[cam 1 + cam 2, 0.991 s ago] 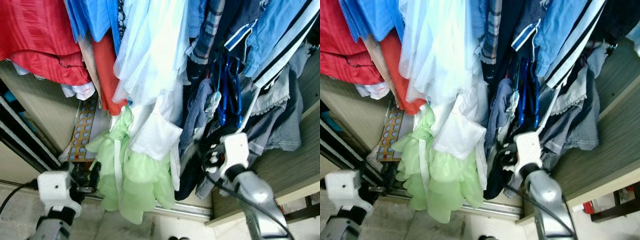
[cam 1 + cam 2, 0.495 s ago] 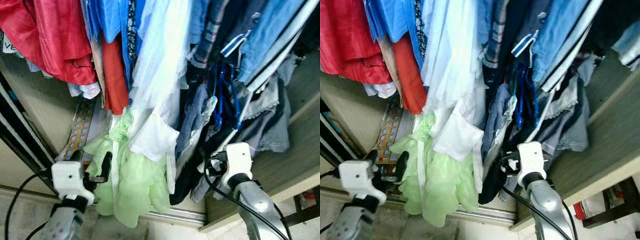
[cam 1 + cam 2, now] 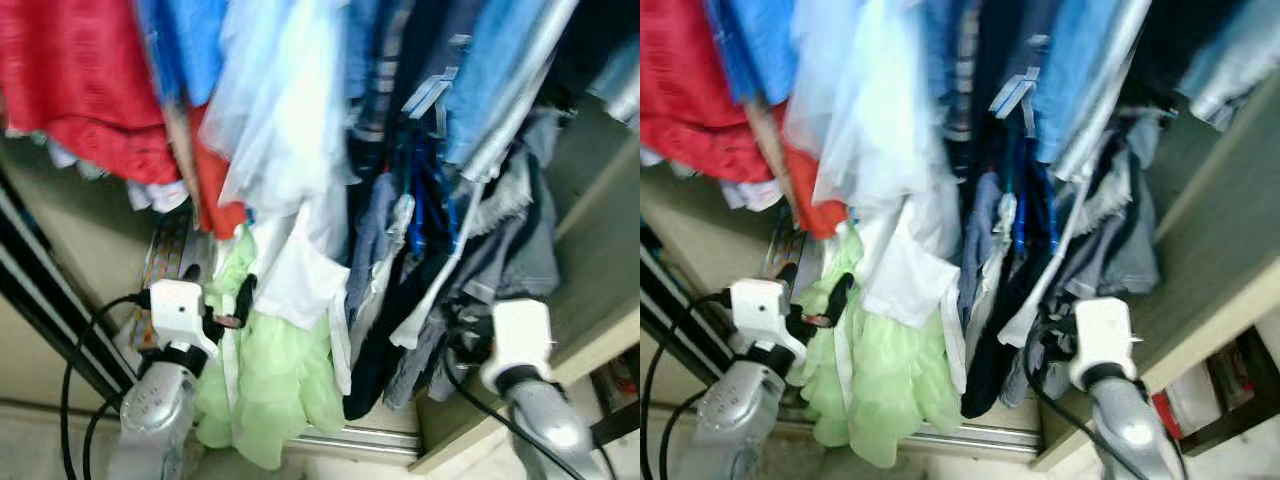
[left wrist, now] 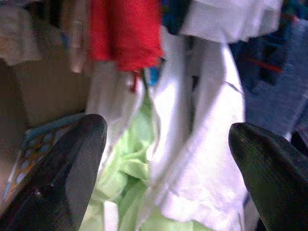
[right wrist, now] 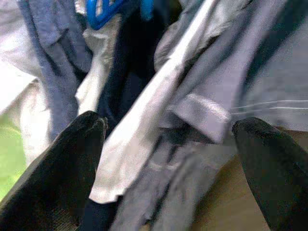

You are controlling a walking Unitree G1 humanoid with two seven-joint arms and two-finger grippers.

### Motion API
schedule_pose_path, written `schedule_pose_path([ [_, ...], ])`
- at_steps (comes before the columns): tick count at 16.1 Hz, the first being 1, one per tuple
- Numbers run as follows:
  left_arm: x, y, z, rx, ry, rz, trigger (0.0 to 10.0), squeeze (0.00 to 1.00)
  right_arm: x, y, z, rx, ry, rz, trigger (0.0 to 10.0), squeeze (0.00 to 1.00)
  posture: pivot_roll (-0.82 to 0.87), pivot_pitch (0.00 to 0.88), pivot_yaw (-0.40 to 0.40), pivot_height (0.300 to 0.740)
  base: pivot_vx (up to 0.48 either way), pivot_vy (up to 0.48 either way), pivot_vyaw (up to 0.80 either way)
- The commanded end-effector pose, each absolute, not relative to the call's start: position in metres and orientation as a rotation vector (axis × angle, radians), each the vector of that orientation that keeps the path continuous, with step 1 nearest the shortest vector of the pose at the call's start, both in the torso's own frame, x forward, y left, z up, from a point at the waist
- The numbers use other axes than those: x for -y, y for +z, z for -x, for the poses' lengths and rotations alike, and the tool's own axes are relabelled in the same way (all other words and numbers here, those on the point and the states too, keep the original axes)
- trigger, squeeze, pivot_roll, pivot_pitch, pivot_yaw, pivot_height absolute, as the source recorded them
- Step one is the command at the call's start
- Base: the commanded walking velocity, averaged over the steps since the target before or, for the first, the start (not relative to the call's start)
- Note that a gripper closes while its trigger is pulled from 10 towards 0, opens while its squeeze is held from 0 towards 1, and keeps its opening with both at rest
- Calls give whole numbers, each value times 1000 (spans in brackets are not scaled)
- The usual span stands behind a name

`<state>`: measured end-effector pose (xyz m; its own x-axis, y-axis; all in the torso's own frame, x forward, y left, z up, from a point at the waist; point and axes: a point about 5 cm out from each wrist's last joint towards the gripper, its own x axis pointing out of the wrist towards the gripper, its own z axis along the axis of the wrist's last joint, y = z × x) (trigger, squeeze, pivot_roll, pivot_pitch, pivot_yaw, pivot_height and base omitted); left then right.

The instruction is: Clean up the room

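Our left pincer [image 3: 225, 305] was raised with its fingers spread and empty, its tips just beside the pale green frilly garment [image 3: 275, 385] and the white garment [image 3: 300, 275] hanging over it; in the left wrist view both black fingers [image 4: 62, 173] framed that white cloth with the green showing beneath, so we judged the arm was held there to reach into the hanging clothes, not to carry anything; our right pincer [image 5: 168, 159] was likewise released, its fingers wide on either side of grey and dark blue garments [image 3: 500, 250], with a blue hanger [image 5: 103, 10] above them; the right arm [image 3: 525, 385] stood low by the edge of the wooden wardrobe shelf [image 3: 600, 290], probably to steady or part the darker clothes; the task's things, as we read it, were the clothes crowding the wardrobe, and the nearest lay between the fingers of each pincer yet ungrasped; further out hung red garments [image 3: 80, 90] and light blue ones [image 3: 500, 70]; a patterned board [image 3: 160, 270] leaned behind the left arm; the sliding-door track [image 3: 340, 440] ran along the floor below; the head views were blurred, so finer detail escaped us.
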<state>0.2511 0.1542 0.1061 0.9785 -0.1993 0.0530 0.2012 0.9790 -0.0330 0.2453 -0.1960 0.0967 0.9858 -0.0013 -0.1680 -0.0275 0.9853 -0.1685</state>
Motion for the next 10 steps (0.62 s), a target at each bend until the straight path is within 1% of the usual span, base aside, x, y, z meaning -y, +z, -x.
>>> schedule_pose_path([
  [1, -153, 100, -246, 32, -201, 27, 10000, 0, 186, 103, -255, -138, 54, 150, 10000, 0, -121, 22, -7, 740, 0, 0, 0],
  [2, -154, 96, -243, 23, -190, 18, 10000, 0, 183, 106, -259, -126, 68, 143, 10000, 0, -122, 23, 7, 740, 0, 0, 0],
  [3, -157, 88, -238, -18, -132, 62, 10000, 0, 171, 109, -270, -109, 103, 149, 10000, 0, -109, 28, 16, 740, 0, 0, 0],
  [5, -157, 93, -236, 8, -126, 53, 10000, 0, 153, 118, -280, -49, 154, 115, 10000, 0, -72, 45, 9, 740, 0, 0, 0],
  [6, -157, 94, -235, 10, -124, 56, 10000, 0, 150, 120, -282, -27, 167, 125, 10000, 0, -72, 45, 9, 740, 0, 0, 0],
  [7, -158, 95, -232, 6, -120, 44, 10000, 0, 135, 125, -280, 15, 265, 49, 10000, 0, -44, 62, 15, 740, 0, 0, 0],
  [8, -156, 98, -231, 3, -124, 29, 10000, 0, 131, 128, -281, 35, 296, 104, 10000, 0, -15, 67, 22, 740, 0, 0, 0],
  [10, -158, 109, -233, 29, -126, -14, 10000, 0, 125, 125, -284, 9, 338, 82, 10000, 0, 26, 74, 23, 740, 0, 0, 0],
])
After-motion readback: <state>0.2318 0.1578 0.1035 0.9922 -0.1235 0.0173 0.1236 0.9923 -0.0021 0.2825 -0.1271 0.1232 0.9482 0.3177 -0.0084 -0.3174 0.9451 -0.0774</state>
